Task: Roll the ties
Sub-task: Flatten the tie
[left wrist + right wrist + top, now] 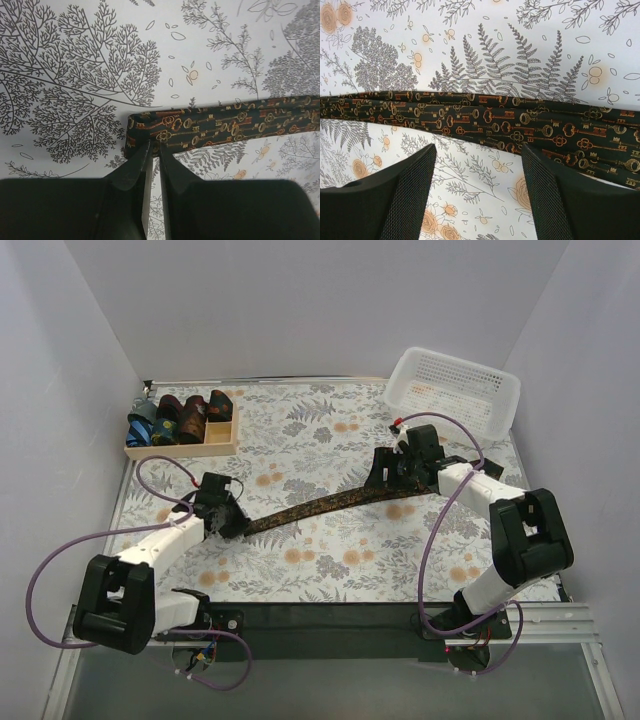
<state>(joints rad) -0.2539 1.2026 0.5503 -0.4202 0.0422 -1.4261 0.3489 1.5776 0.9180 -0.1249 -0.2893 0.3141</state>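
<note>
Across the centre of the floral worktop [330, 575] stretches the key-patterned tie [320, 506], the left pincer [155, 146] almost clenched at its narrow end, grasp unclear, the right pincer [479, 148] released over its wider part.

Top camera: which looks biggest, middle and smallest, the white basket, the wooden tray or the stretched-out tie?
Largest: white mesh basket.
Next: wooden tray, only slightly smaller.
Smallest in area: key-patterned tie, though it is the longest.
</note>
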